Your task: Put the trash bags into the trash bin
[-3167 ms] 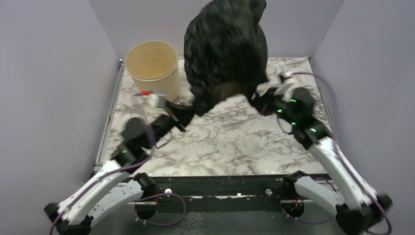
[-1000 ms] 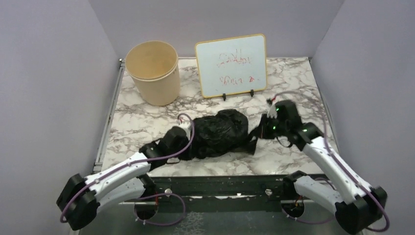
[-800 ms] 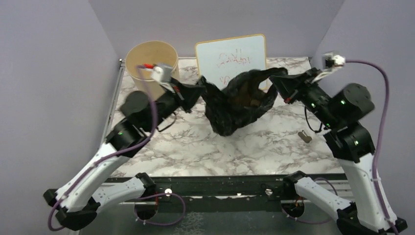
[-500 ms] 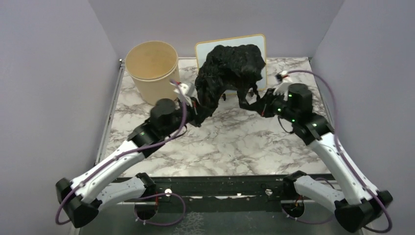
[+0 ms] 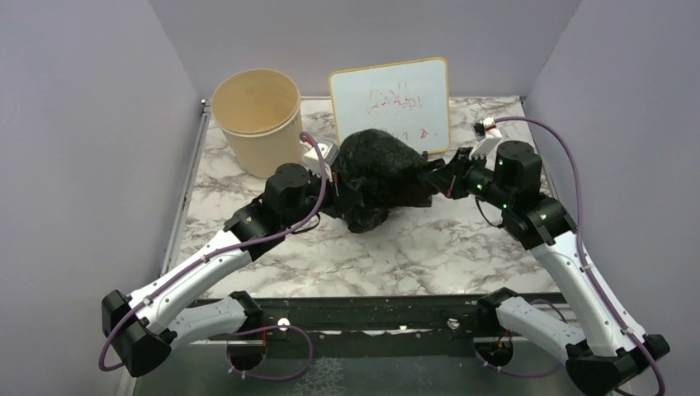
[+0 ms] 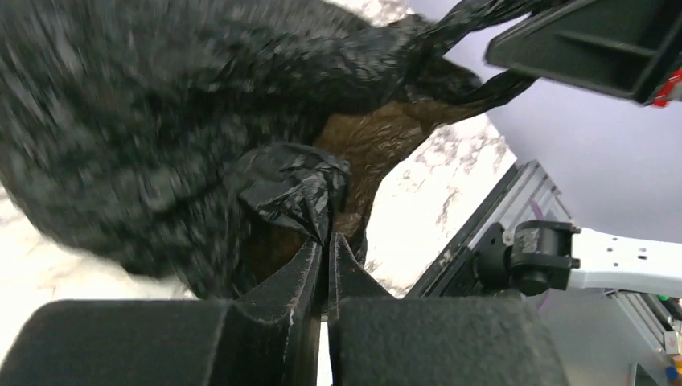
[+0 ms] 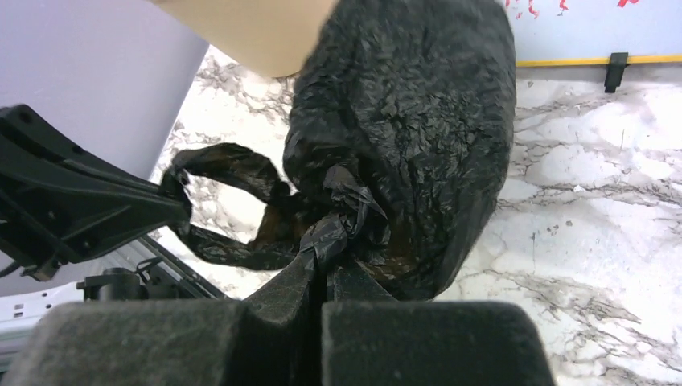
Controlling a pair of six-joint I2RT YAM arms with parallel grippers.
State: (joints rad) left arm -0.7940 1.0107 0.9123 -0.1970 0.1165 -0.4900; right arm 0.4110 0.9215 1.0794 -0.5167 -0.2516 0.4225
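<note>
Open marble bench stretches toward me. The trash bag bunches between my arms, near the trash bin and before the whiteboard. My left gripper and right gripper each clamp tight on a fold.

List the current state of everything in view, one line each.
Crinkly black plastic trash bag: bunched, pinched on both sides, outside the bin.
Cream plastic cylindrical bin: upright, open, no bag inside.
White whiteboard with red writing: standing upright, lower edge partly hidden by the bag.
Left end effector: shut on the bag.
Right end effector: shut on the bag.
</note>
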